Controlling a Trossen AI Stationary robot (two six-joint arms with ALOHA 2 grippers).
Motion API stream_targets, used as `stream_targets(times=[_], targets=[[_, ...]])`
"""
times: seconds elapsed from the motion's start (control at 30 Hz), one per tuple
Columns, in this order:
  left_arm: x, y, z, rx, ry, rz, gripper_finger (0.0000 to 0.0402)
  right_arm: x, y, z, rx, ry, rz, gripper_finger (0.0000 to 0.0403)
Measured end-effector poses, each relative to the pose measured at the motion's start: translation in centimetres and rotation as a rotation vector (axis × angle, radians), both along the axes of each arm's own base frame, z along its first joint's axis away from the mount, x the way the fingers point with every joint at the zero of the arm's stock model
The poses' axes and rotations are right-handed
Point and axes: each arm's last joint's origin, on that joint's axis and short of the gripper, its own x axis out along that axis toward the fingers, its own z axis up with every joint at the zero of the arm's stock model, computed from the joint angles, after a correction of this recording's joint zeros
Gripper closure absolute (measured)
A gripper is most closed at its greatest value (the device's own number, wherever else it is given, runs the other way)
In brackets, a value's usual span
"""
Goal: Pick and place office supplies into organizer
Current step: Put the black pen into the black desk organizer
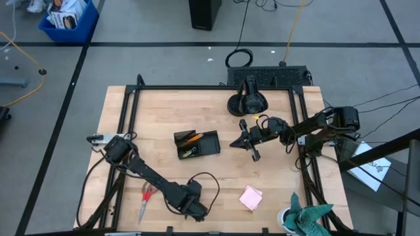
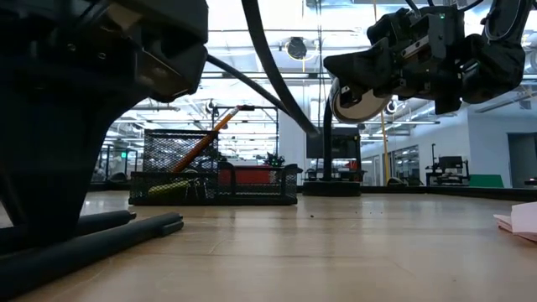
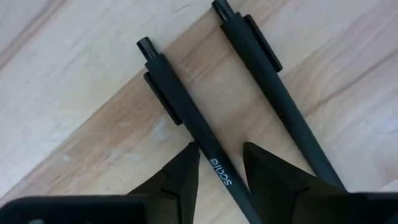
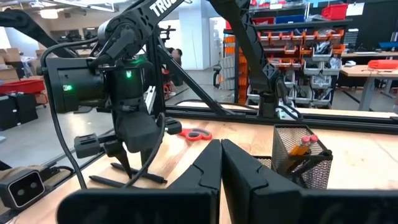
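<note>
Looking down from the high view, I see my left arm stretched along the near-left part of the table (image 1: 216, 177), elbow out, wrist bent down so the left gripper (image 1: 195, 208) points at the wood close to the near edge. In the left wrist view its fingers (image 3: 177, 180) stand apart, one on each side of a black pen (image 3: 193, 134) lying flat on the table; the fingers straddle the barrel, and I cannot tell if they touch it. A second pen (image 3: 273, 87) lies just beside the first, roughly parallel (clips on their outer sides).

My right arm reaches in from the far-right side, held above the table, with the right gripper (image 1: 251, 145) hovering just right of the organizer (image 1: 197, 144). Its fingers (image 4: 208, 171) are pressed together with nothing between them. In the low view that gripper hangs well clear of the table top.

The organizer is a black mesh tray near the table's middle, with an orange pencil (image 2: 201, 143) leaning in it and a yellow-green piece (image 2: 164, 190) low inside. The red scissors (image 1: 146, 198) lie flat left of the left gripper. The pink sticky pad (image 1: 251, 197) sits on the near-right part of the table, well apart from both grippers.
</note>
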Motion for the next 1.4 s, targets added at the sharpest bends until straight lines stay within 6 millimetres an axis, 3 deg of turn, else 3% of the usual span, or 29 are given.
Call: stream_targets(times=[0.13, 0.37, 0.6, 0.83, 1.07, 1.23, 1.4], targets=[[-0.1, 0.0, 0.0, 0.018, -0.007, -0.053, 0.0296, 0.0, 0.0, 0.0, 0.0, 0.0, 0.0, 0.0399], [-0.2, 0.0, 0.0, 0.032, 0.0, -0.085, 0.0388, 0.0, 0.0, 0.0, 0.0, 0.001, 0.0, 0.0399], [-0.4, -0.2, -0.1, 0.141, -0.06, -0.14, 0.0361, 0.0, 0.0, 0.0, 0.005, 0.002, 0.0, 0.0399], [-1.1, 0.1, 1.3, 0.381, -0.193, -0.174, 0.0389, 0.0, 0.0, 0.0, 0.018, 0.006, 0.001, 0.0399], [-2.6, -0.3, 6.3, 0.578, -0.414, -0.201, 0.038, 0.0, 0.0, 0.0, 0.018, 0.006, 0.001, 0.0399], [-3.4, 0.6, 9.9, 0.781, -0.539, -0.262, 0.0387, 0.0, 0.0, 0.0, 0.018, 0.006, 0.002, 0.0399], [-5.4, 1.4, 12.3, 1.013, -0.559, -0.381, 0.039, 0.0, 0.0, 0.0, 0.018, 0.005, 0.002, 0.0399]])
